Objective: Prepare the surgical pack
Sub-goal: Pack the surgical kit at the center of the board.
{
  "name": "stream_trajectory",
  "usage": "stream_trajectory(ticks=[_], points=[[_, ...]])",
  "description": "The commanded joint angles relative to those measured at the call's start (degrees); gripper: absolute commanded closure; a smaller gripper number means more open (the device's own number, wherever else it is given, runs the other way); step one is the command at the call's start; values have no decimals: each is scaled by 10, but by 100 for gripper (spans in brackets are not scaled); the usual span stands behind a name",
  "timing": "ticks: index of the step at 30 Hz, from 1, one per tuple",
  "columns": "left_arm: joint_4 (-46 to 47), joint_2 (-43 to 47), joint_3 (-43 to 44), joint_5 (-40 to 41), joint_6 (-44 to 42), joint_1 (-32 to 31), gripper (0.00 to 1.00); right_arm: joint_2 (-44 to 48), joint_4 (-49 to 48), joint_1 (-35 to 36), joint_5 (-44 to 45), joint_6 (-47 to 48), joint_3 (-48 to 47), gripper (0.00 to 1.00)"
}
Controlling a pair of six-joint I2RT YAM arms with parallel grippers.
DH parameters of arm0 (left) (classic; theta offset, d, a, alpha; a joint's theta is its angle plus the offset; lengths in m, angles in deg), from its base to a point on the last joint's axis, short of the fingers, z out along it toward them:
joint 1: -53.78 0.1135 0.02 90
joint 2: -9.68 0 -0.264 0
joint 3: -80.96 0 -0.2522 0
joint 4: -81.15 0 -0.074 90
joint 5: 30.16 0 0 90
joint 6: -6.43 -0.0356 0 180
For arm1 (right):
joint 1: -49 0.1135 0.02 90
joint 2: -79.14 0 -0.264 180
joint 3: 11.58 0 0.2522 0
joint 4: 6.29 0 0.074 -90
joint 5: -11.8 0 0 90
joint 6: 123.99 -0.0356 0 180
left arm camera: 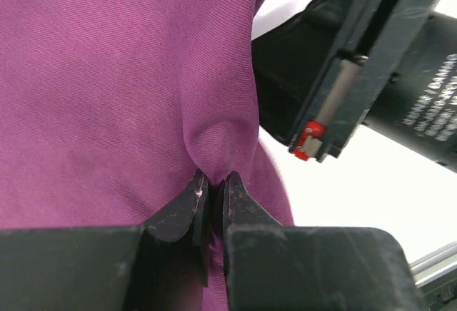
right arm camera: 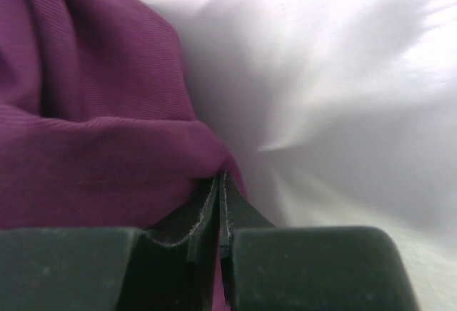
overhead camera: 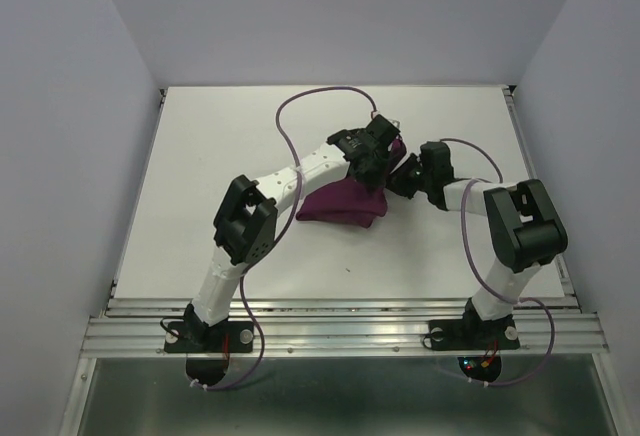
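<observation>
The dark purple cloth (overhead camera: pixel 345 203) lies bunched into a bundle at the middle of the white table (overhead camera: pixel 220 156). My left gripper (overhead camera: pixel 378 161) is shut on a fold of the cloth (left arm camera: pixel 107 75) at the bundle's far right; the fabric is pinched between its fingertips (left arm camera: pixel 194 195). My right gripper (overhead camera: pixel 403 178) is just to its right, shut on an edge of the cloth (right arm camera: pixel 93 147). The right gripper's black body shows in the left wrist view (left arm camera: pixel 357 61).
Purple cables (overhead camera: pixel 300 106) loop over the table behind the arms. A metal rail (overhead camera: pixel 340 331) runs along the near edge by the arm bases. White walls enclose the table on three sides.
</observation>
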Motion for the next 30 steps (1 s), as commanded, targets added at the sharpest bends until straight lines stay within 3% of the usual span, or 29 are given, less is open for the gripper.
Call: stream_trajectory(ticks=[1,14,24,30], points=[[48,53,23,-44,12,-4,100,-30,-49,34,-26,-10,-47,92],[66,15,27,-27,27,-3,100,-88,-167,48,-65,-56,-30,91],[119,-46,19,-62,92,19,100,-125,-167,48,-72,-28,-22,91],[75,-92,63,-21,117,25,100,-129,-119,43,-60,19,-16,91]])
